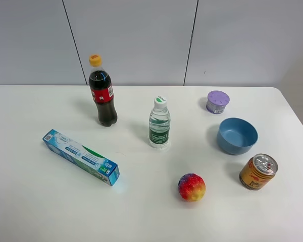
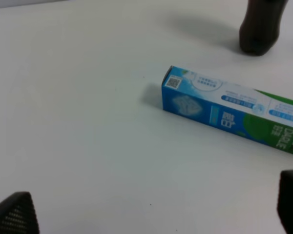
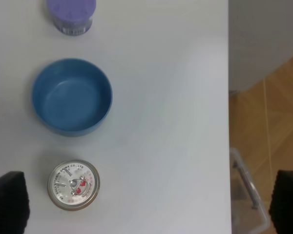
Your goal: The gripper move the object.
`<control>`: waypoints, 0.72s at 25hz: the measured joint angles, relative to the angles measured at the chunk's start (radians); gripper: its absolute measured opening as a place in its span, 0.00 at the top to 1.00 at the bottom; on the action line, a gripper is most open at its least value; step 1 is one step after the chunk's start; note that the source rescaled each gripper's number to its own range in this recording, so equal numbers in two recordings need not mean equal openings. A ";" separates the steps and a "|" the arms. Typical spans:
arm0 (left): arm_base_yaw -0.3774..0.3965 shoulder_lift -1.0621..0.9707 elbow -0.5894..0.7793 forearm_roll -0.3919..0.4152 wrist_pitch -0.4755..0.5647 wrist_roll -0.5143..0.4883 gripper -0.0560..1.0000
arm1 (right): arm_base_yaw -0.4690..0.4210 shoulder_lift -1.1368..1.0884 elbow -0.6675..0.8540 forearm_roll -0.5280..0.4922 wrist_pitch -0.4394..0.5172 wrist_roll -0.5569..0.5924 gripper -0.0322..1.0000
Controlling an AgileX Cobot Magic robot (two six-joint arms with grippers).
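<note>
While neither arm shows in the high camera, each wrist camera catches its own fingertips at the picture's corners: the left gripper (image 2: pixel 151 212) has its fingers spread wide with only bare white table (image 1: pixel 35 201) between them, grasping nothing, and the right gripper (image 3: pixel 146 200) likewise stands released, its two dark fingers well apart and nothing held. Seen from the high camera, nearest the front edge sits a rainbow-coloured ball (image 1: pixel 191 187), alone on the table. Just right of it and slightly farther back stands the can (image 1: pixel 258 172), gold-orange with red markings and a silver pull-tab top, upright near the right edge of the table; from the right wrist it appears top-down (image 3: pixel 73 185), lying between the spread fingers but closer to one of them, untouched. To the left, a blue and green toothpaste box (image 1: pixel 81 157) lies flat and slanted, one end toward the front; the left wrist camera sees its square end and a printed code. Behind the can, near but apart from it, is an empty blue bowl (image 1: pixel 237 135). Toward the middle stands a clear water bottle (image 1: pixel 159 123) with a green label. Farther back are a dark cola bottle (image 1: pixel 102 93) with a yellow cap, on the left, and a small lilac-lidded tub (image 1: pixel 217 102), behind the bowl.
</note>
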 joint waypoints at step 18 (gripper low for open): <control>0.000 0.000 0.000 0.000 0.000 0.000 0.00 | -0.001 -0.578 0.469 0.143 -0.016 0.031 0.00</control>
